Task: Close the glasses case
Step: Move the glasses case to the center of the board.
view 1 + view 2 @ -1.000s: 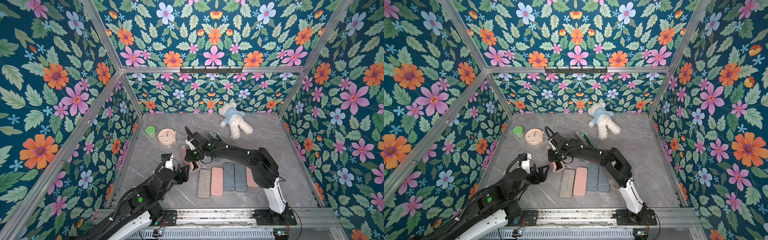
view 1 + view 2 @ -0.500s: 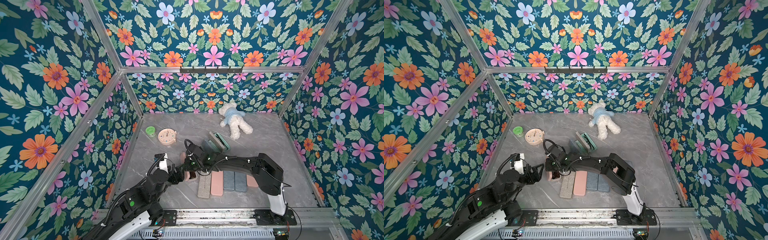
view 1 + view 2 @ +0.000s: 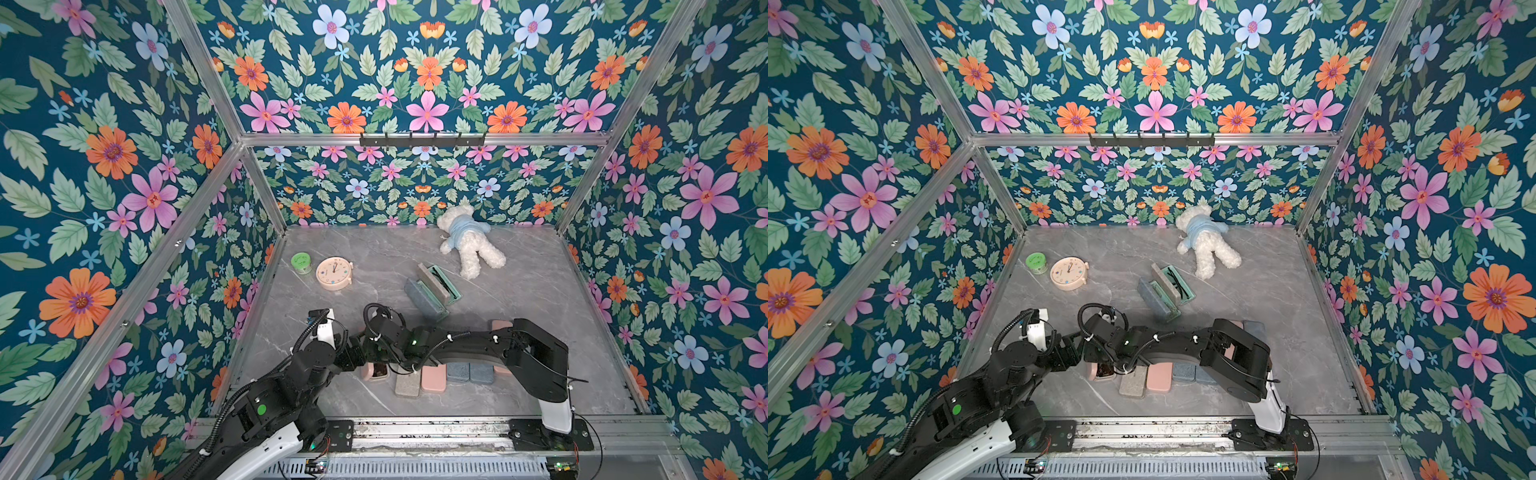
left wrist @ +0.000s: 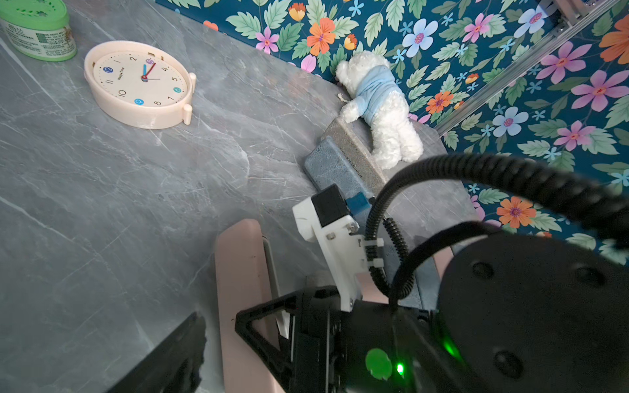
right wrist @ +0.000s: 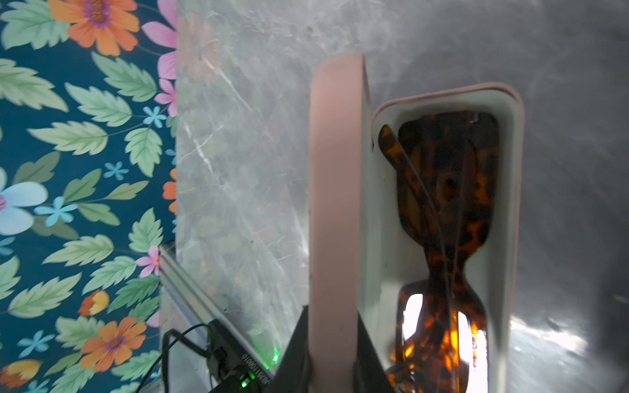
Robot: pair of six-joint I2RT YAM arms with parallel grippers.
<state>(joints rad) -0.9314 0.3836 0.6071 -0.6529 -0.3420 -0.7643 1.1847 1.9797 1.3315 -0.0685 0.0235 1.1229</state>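
Both arms have dropped to lower centre; our right gripper (image 5: 333,342) pinches the pink lid (image 5: 335,170), left gripper (image 3: 355,359) spread wide. We should ease the lid squarely shut.

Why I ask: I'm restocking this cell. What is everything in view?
pink case: one, pink, front, open, lid upright
glasses: one, tortoiseshell, inside pink case
closed cases: six show; grey, pink, two blue, pink, blue; front row, partly under right arm
open cases: two, blue-grey and grey, teal-lined, centre
teddy bear: one, white, blue top, back wall
clock: one, cream, back left
jar: one, green lid, left of clock
table: one, grey marble
left gripper: one, black, open beside pink case
right gripper: one, black, shut on lid
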